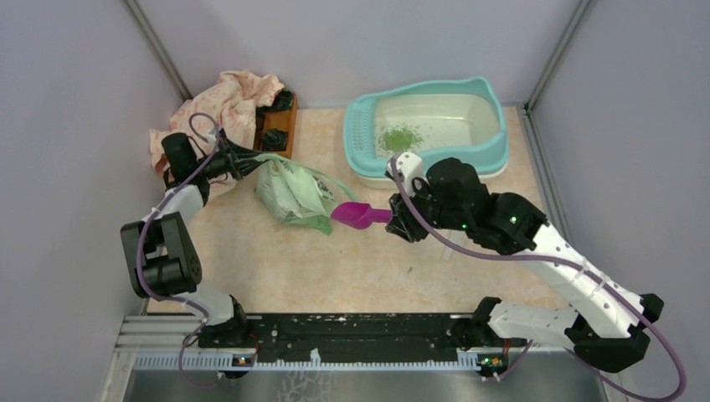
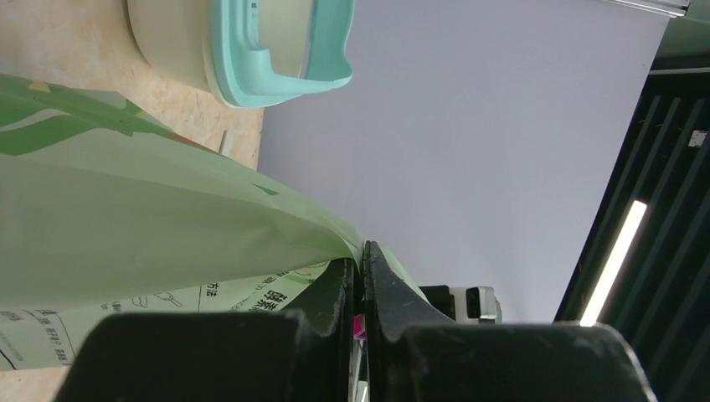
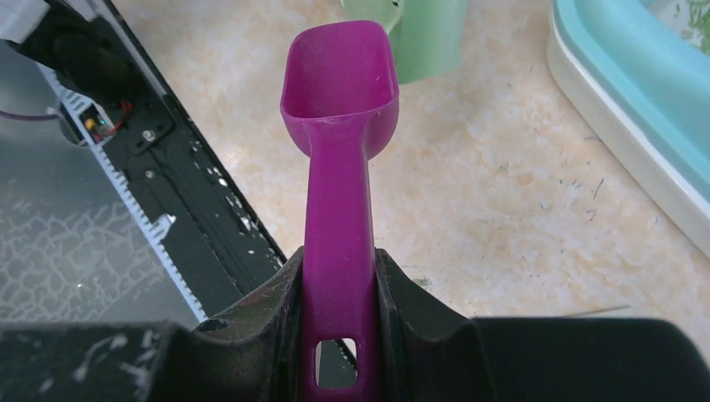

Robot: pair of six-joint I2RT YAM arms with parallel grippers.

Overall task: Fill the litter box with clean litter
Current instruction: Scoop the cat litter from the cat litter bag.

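The litter box (image 1: 490, 151), teal-rimmed with a cream basin, stands at the back right. A small patch of green clean litter (image 1: 400, 136) lies in it near the perforated ledge. A pale green printed bag (image 1: 293, 194) lies left of centre. My left gripper (image 1: 251, 163) is shut on the bag's upper edge (image 2: 251, 226), its jaws pinching the film (image 2: 362, 251). My right gripper (image 1: 402, 219) is shut on the handle of a purple scoop (image 1: 362, 215). The scoop's bowl (image 3: 339, 75) is empty and points at the bag's mouth (image 3: 419, 33). The box's rim (image 3: 636, 84) runs to the scoop's right.
A pink cloth (image 1: 226, 105) and a small brown wooden tray (image 1: 280, 126) with dark items sit at the back left. Grey walls close in the table on three sides. A few stray granules (image 1: 410, 270) lie on the tabletop. The black base rail (image 1: 352, 335) runs along the near edge.
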